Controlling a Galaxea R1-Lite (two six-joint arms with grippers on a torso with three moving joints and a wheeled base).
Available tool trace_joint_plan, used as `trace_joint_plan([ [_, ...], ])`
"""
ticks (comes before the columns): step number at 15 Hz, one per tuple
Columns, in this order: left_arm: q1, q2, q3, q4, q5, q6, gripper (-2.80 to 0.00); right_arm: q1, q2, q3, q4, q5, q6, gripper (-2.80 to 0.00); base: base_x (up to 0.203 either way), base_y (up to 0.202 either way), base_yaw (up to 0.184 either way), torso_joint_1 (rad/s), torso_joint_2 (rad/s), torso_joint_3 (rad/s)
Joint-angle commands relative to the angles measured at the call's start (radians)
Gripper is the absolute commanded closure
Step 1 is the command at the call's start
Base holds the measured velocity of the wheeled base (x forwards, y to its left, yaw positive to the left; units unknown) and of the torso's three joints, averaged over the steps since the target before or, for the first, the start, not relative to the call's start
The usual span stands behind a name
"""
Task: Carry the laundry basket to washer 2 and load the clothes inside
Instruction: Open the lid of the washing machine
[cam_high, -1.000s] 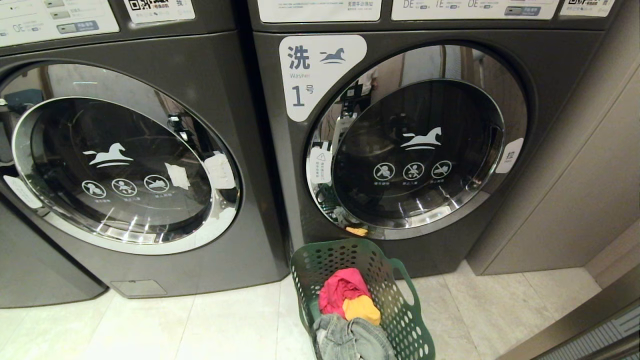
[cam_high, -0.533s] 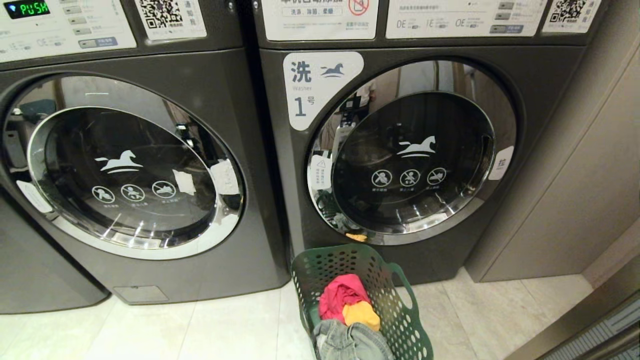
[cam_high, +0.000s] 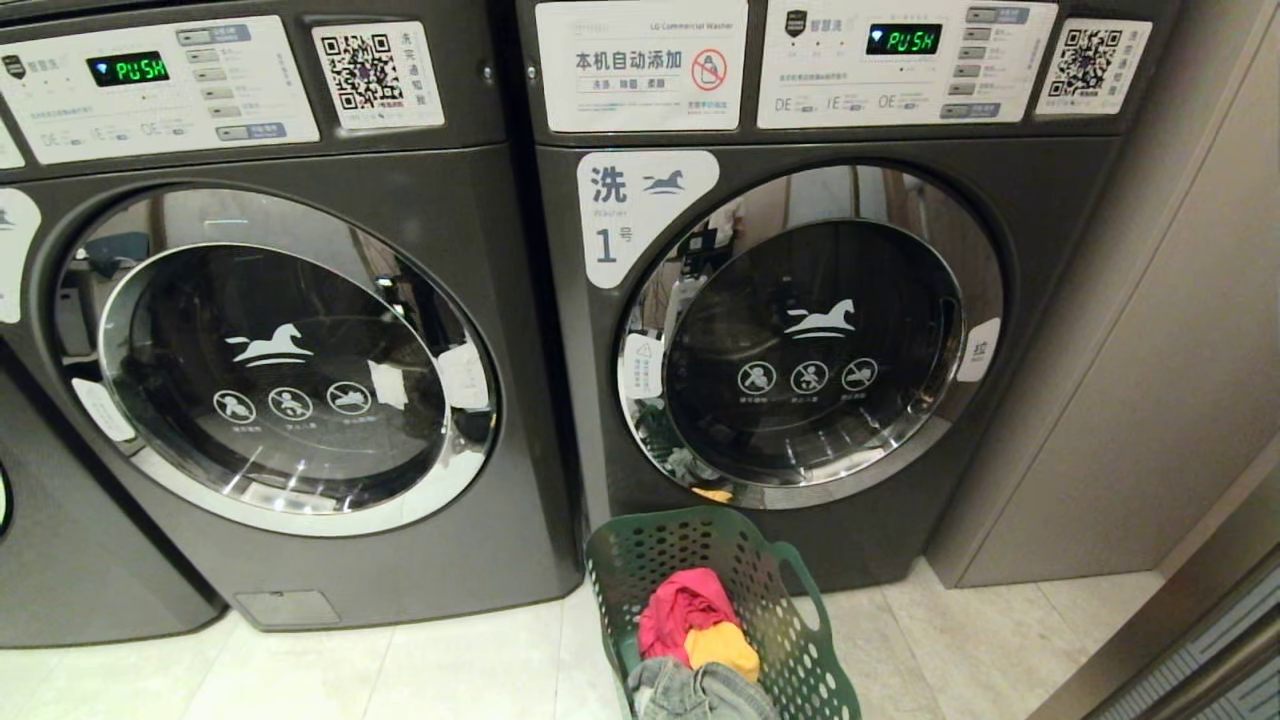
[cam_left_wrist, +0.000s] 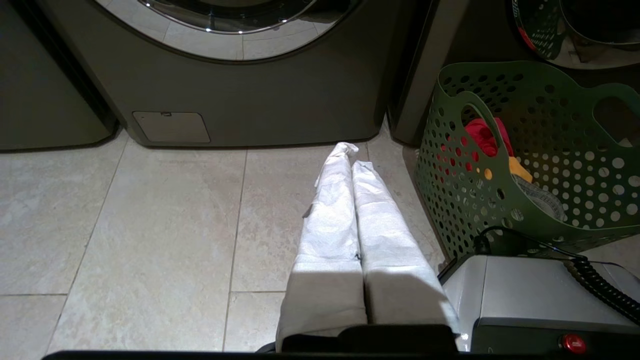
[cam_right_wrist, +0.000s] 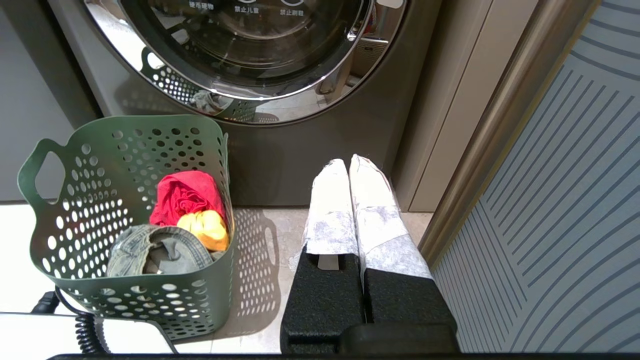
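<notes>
Both hands closed and empty: the green laundry basket (cam_right_wrist: 130, 225) sits between left hand (cam_left_wrist: 352, 157) and right hand (cam_right_wrist: 345, 162); each should open toward a side handle.

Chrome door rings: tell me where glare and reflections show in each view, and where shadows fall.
Head view: the ring of the washer labelled 1 mirrors the room and glints low down. Right wrist view: the ring reflects the laundry basket, whose shadow dapples the floor. Left wrist view: shade crosses the shut left gripper.
</notes>
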Motion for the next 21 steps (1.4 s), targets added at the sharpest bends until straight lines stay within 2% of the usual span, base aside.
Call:
trace_joint_plan([
  [1, 0.000, 0.000, 0.000, 0.002, 0.000, 0.000, 0.00, 0.000, 0.001, 0.000, 0.000, 0.002, -0.006, 0.00, 0.000, 0.000, 0.000, 0.005, 0.01, 0.032],
  [3, 0.000, 0.000, 0.001, 0.000, 0.002, -0.002, 0.00, 0.000, 0.001, 0.000, 0.000, 0.006, -0.008, 0.00, 0.000, 0.000, 0.000, 0.000, 0.00, 0.000],
  [5, 0.000, 0.000, -0.049, -0.048, -0.007, -0.030, 0.00, 0.000, 0.001, 0.000, 0.000, 0.002, -0.004, 0.00, 0.000, 0.000, 0.000, 0.000, 0.00, 0.000],
  [7, -0.001, 0.016, -0.195, -0.061, -0.038, -0.038, 0.00, 0.000, 0.001, 0.000, 0.002, 0.000, 0.000, 0.00, 0.000, 0.000, 0.000, 0.000, 0.00, 0.000],
  [9, -0.007, 0.122, -0.377, -0.026, -0.075, -0.045, 0.00, 0.000, 0.001, 0.000, 0.000, 0.002, -0.005, 0.00, 0.000, 0.000, 0.000, 0.000, 0.00, 0.000],
  [11, -0.022, 0.320, -0.502, -0.014, -0.151, -0.067, 0.00, 0.000, 0.001, 0.000, 0.000, 0.000, -0.003, 0.00, 0.000, 0.000, 0.000, 0.000, 0.00, 0.000],
  [14, -0.037, 0.643, -0.624, -0.082, -0.322, -0.109, 0.00, 0.000, 0.001, 0.000, 0.002, 0.000, -0.001, 0.00, 0.000, 0.000, 0.000, 0.000, 0.00, 0.000],
  [15, -0.040, 0.742, -0.635, -0.139, -0.383, -0.119, -2.80, 0.000, 0.001, 0.000, 0.002, -0.001, 0.002, 0.00, 0.000, 0.000, 0.000, 0.000, 0.00, 0.000],
  [18, -0.045, 0.996, -0.625, -0.355, -0.509, -0.134, -2.80, 0.000, 0.001, 0.000, 0.002, 0.000, 0.007, 0.00, 0.000, 0.000, 0.000, 0.000, 0.00, 0.000],
  [21, -0.041, 1.212, -0.560, -0.588, -0.538, -0.135, -2.80, 0.000, 0.001, 0.000, 0.000, 0.000, 0.008, 0.00, 0.000, 0.000, 0.000, 0.000, 0.00, 0.000],
])
